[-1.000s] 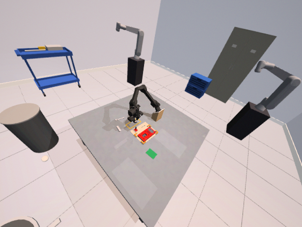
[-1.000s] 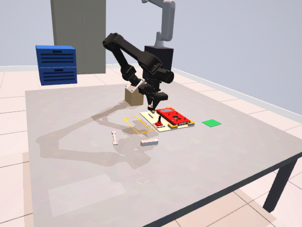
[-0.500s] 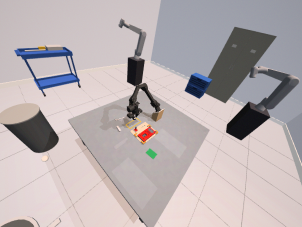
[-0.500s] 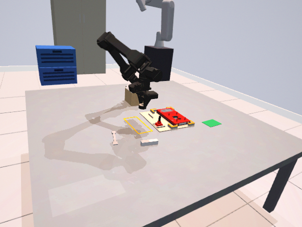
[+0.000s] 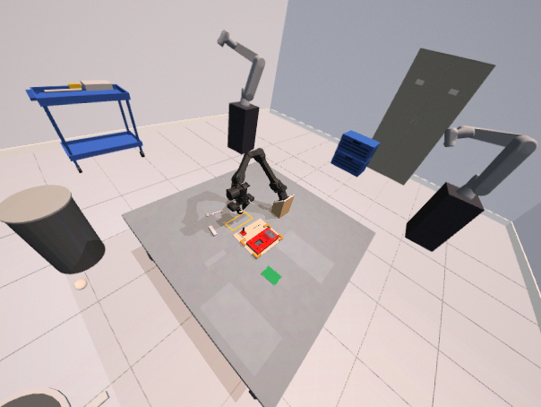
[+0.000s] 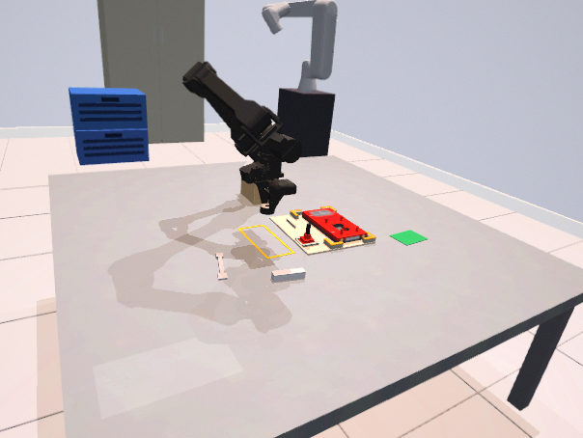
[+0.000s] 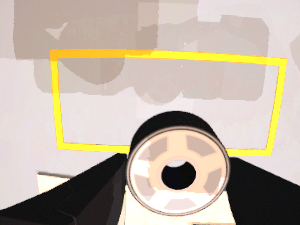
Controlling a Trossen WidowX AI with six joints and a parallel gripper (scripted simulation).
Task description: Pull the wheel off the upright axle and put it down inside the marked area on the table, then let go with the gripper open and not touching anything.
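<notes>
1. While the gripper point(image 7: 177, 181) clamps the wheel point(image 7: 177, 173) between its fingers, the wheel hangs above the table point(image 6: 338, 309).
2. Just beyond lies the yellow marked area point(image 7: 166, 102).
3. Farther off, shadows darken the table.

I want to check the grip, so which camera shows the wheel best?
The wrist view: the wheel fills the lower middle, hub hole facing the camera, clamped in the gripper before the yellow marked area. In the exterior view it is a small pale ring; in the top view it is barely distinguishable.
</notes>
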